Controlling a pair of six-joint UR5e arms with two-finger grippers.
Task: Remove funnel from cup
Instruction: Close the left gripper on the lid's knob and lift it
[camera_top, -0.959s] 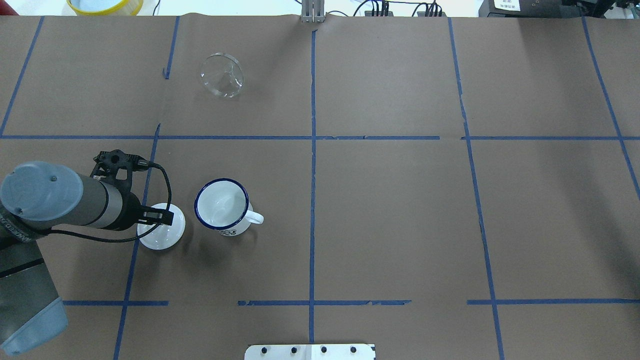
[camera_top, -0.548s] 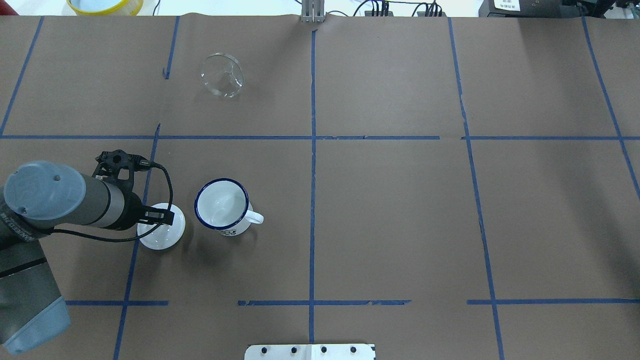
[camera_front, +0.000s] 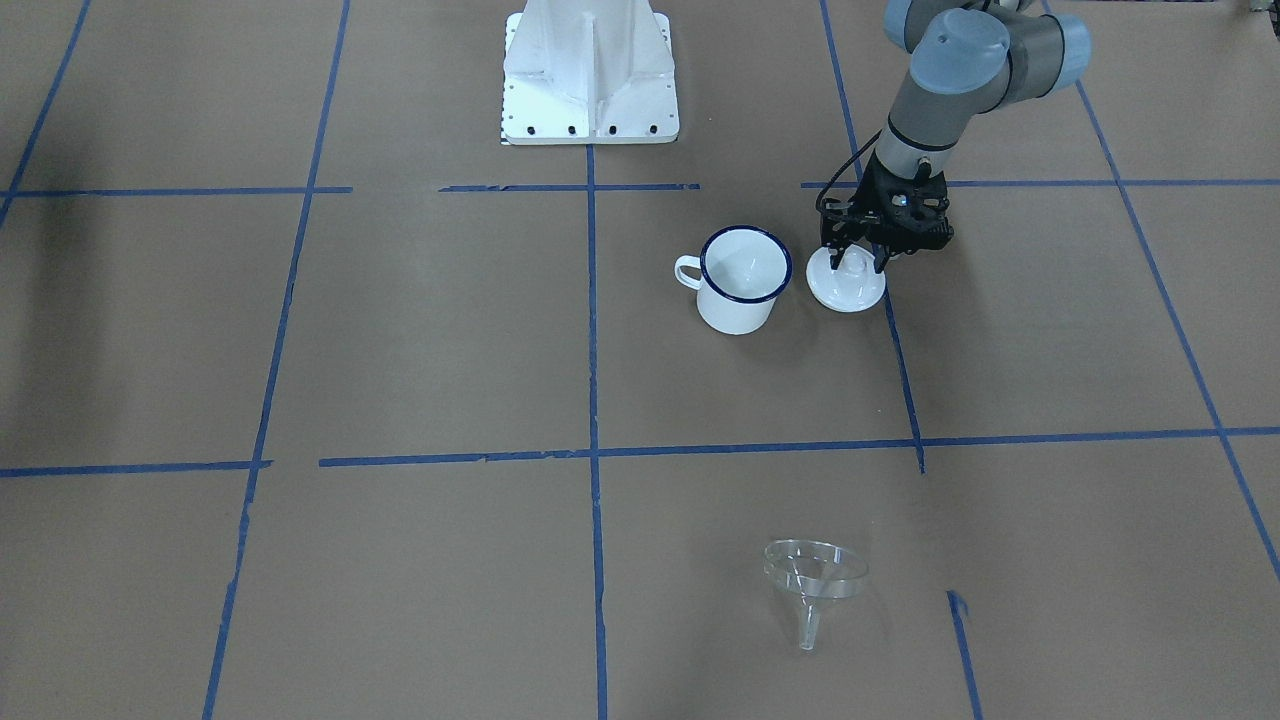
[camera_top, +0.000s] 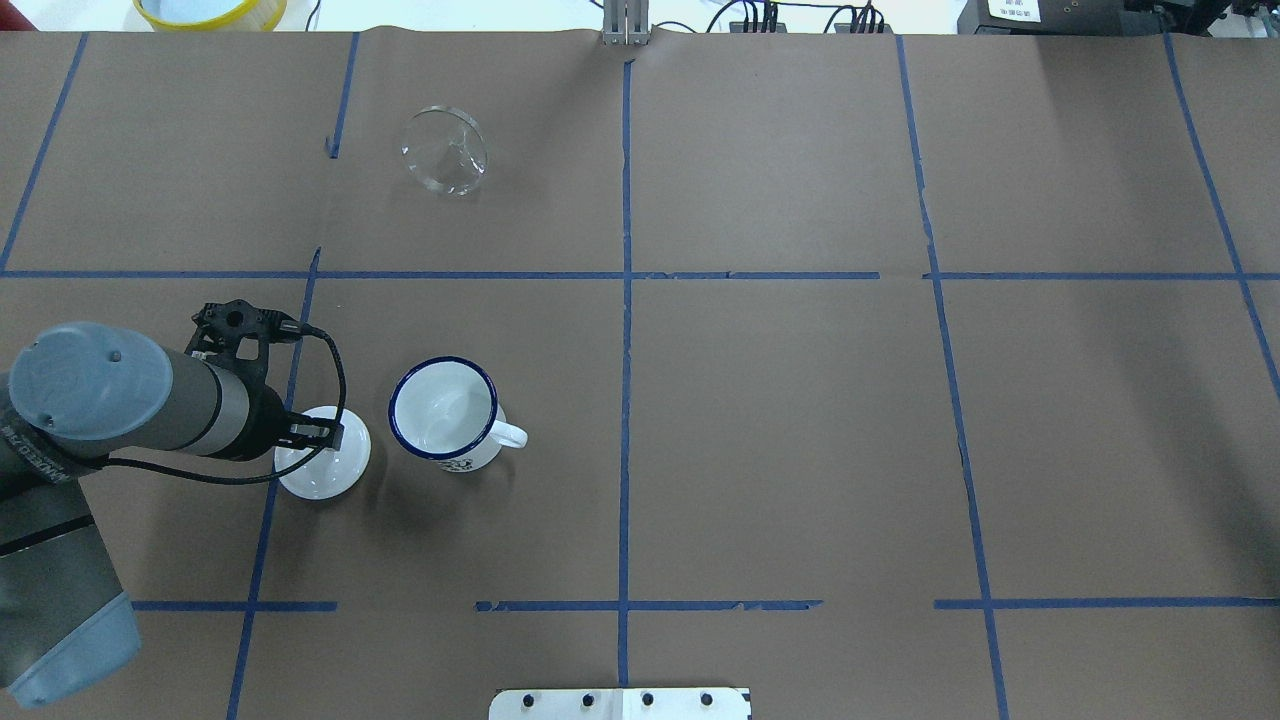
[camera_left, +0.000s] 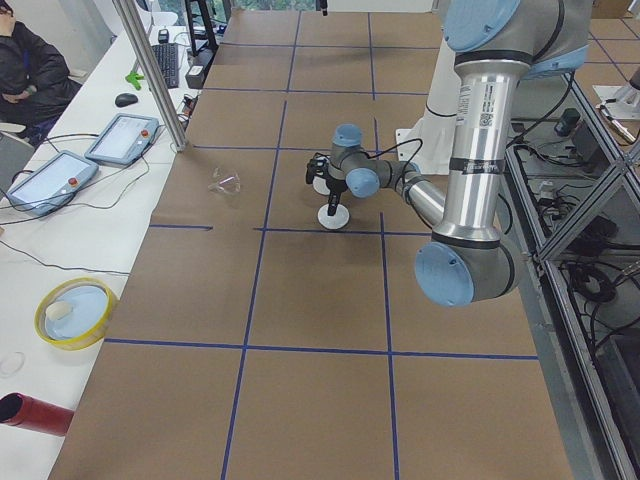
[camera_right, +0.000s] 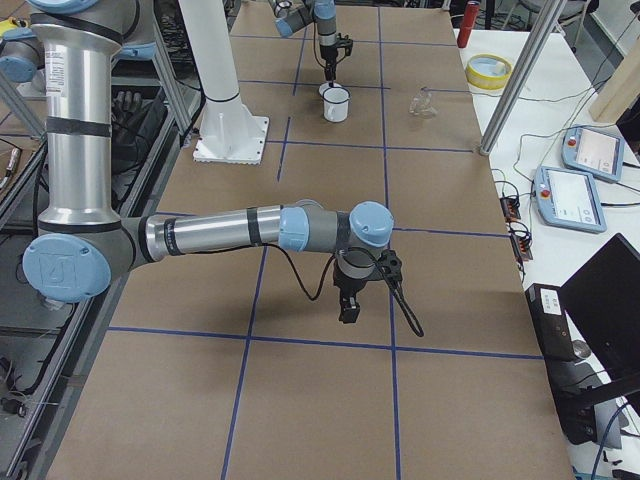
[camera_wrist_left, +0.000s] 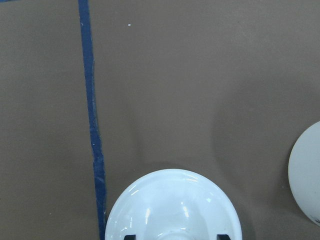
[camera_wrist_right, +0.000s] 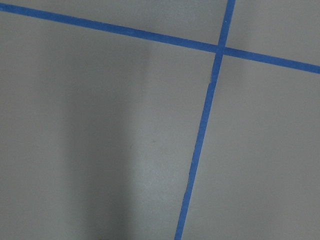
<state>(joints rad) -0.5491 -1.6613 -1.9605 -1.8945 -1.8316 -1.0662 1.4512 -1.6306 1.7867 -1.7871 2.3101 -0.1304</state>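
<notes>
Funnel (camera_front: 815, 575) lies well apart from cup (camera_front: 745, 280), so removed; left gripper (camera_front: 856, 262) spread astride lid (camera_front: 846, 295) knob, right gripper (camera_right: 348, 305) can't tell.

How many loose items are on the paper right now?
3: the funnel on its side far from the robot, the cup upright, the lid beside it under the left gripper. None seem hidden.

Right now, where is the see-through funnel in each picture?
Front-facing: funnel near the bottom, right of centre.
Overhead: funnel at top left.
Exterior left: funnel left of centre, upper half.
Exterior right: funnel at top, right of centre.
Left wrist: not in it.
Right wrist: not in it.
Shared landmark: the blue-rimmed cup, apart from the funnel.
</notes>
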